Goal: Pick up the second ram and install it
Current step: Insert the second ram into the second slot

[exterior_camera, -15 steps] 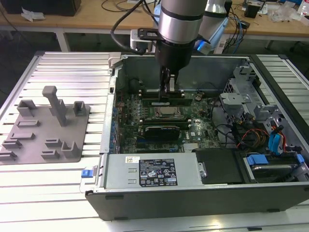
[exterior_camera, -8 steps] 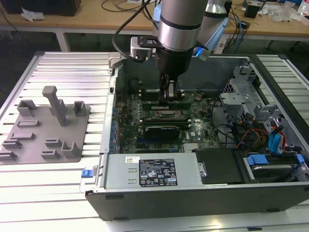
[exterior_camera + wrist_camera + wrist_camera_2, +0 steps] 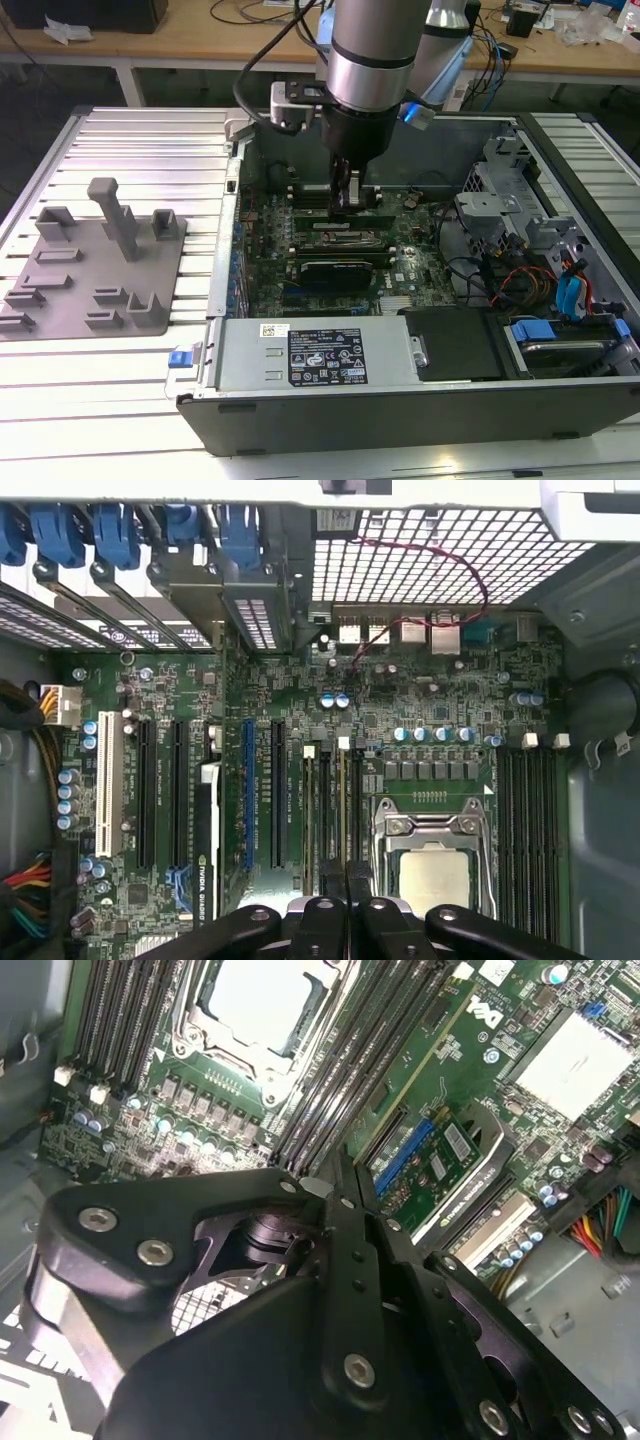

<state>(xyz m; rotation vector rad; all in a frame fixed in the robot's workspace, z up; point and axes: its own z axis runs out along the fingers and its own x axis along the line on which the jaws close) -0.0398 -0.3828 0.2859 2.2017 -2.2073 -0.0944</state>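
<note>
- Exterior view: the gripper (image 3: 350,198) was down inside the open case (image 3: 300,410), over the mobo (image 3: 400,255). It was well apart from the grey fixture (image 3: 100,260) on the exterior view's left. By my read the step in hand was the install, not the pickup.
- Same view, writing: a black-and-white sticker (image 3: 325,358) and a small white label (image 3: 268,331) sat on the metal cover (image 3: 240,365) at the case's near side. Both carried print, not read off here.
- Second wrist view: the gripper (image 3: 338,1175) hung just over the black memory slots (image 3: 350,1070), beside the silver-topped CPU (image 3: 262,1000). The jaws looked drawn nearly together, w/ only a sliver btwn them. An expansion card (image 3: 445,1165) bore a logo and a white tag.
- First wrist view: the gripper (image 3: 345,878) had a tip on either side of the second ram (image 3: 343,805). The ram showed edge-on as a thin yellow-green strip, in line w/ the slots just beside the CPU socket (image 3: 432,865). The jaws seemed clamped on it. Couldn't tell whether it was touching its slot or just above.
- Judgement: seating called for the stick square to the slot, notch matched, end latches open, and an even downward push.
- Lettering on the board was too small to make out.
</note>
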